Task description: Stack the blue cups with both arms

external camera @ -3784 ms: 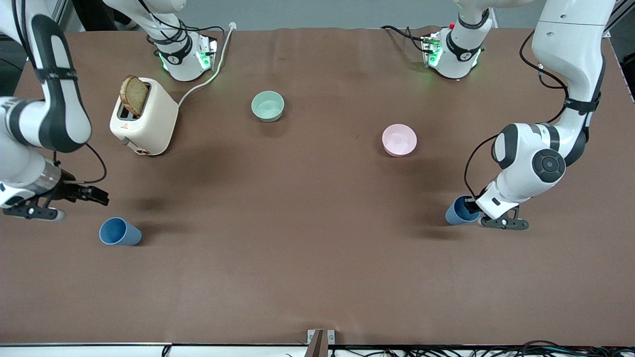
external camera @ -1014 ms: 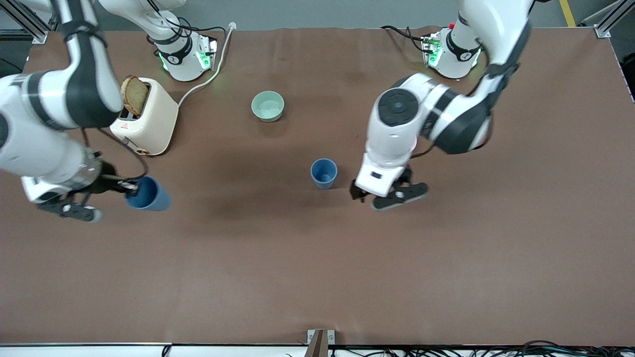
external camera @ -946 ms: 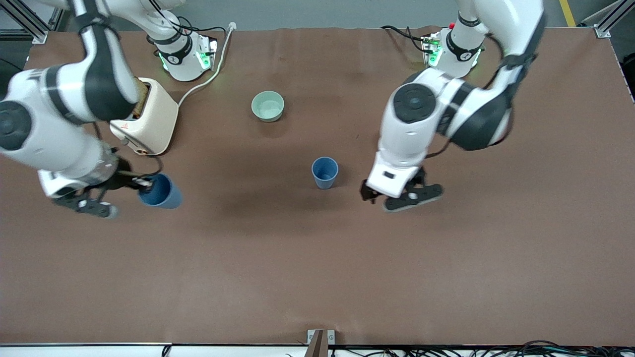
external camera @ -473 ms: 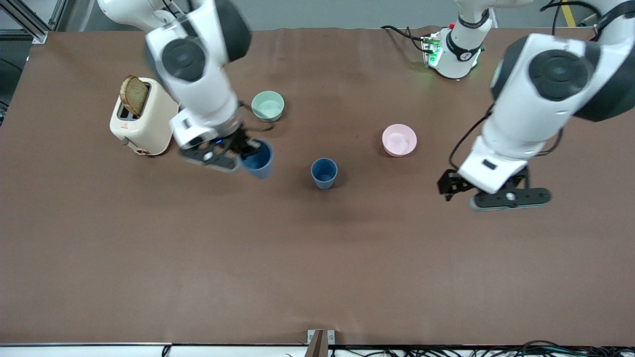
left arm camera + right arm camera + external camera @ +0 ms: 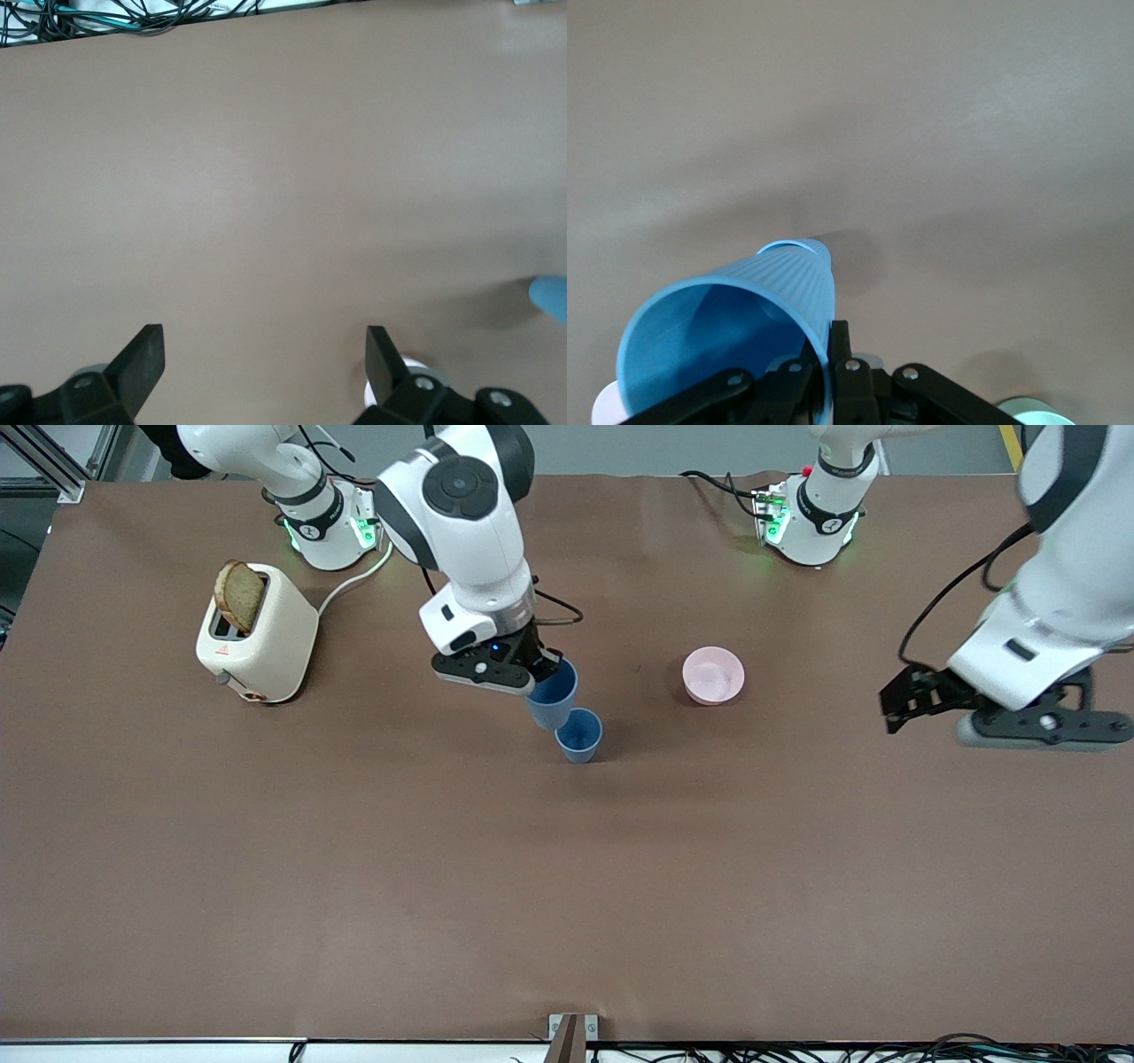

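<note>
One blue cup (image 5: 578, 737) stands upright on the table's middle. My right gripper (image 5: 542, 666) is shut on the rim of the other blue cup (image 5: 553, 695), which hangs tilted with its base just over the standing cup's mouth. In the right wrist view the held cup (image 5: 735, 323) fills the foreground, its wall pinched between the fingers of the right gripper (image 5: 830, 372). My left gripper (image 5: 897, 707) hovers over the table toward the left arm's end, open and empty. The left wrist view shows the left gripper (image 5: 263, 354) over bare brown table.
A pink bowl (image 5: 713, 676) sits between the standing cup and the left gripper. A cream toaster (image 5: 257, 638) with a bread slice (image 5: 239, 595) stands toward the right arm's end. A pale green bowl's edge (image 5: 1028, 412) peeks into the right wrist view.
My right arm carried its cup from beside the toaster to just over the standing cup. The open left arm drew back from the standing cup toward its own end of the table.
</note>
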Controlling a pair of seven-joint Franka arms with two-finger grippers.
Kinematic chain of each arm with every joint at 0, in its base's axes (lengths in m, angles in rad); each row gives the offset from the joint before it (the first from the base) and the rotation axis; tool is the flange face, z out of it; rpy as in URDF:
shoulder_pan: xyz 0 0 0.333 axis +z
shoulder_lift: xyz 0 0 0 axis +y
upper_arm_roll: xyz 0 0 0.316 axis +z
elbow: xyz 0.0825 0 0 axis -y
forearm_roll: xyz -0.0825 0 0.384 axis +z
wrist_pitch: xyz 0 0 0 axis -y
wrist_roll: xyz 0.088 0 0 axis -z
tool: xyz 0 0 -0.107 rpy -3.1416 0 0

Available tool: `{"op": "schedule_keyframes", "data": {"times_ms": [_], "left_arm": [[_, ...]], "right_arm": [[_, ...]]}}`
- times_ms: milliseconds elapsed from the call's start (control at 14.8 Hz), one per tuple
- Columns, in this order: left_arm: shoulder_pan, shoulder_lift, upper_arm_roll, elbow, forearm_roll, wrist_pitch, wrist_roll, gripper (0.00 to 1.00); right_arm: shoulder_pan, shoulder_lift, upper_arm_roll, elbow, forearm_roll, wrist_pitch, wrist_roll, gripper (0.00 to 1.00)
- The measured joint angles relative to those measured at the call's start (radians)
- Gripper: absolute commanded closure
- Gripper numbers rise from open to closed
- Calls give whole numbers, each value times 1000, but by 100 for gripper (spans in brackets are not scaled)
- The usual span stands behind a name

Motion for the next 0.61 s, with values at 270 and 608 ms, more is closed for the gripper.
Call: {"op": "schedule_keyframes", "data": {"times_ms": [270,608], "left_arm": [[83,-25,1,-8,-58,-8,118,0],[97,-42,1,-19,-72,-24,138,0]], "right_arm": [[36,65,-1,-2,0,54,0,98],[54,105,-3,-2,0,108,0,98]]}}
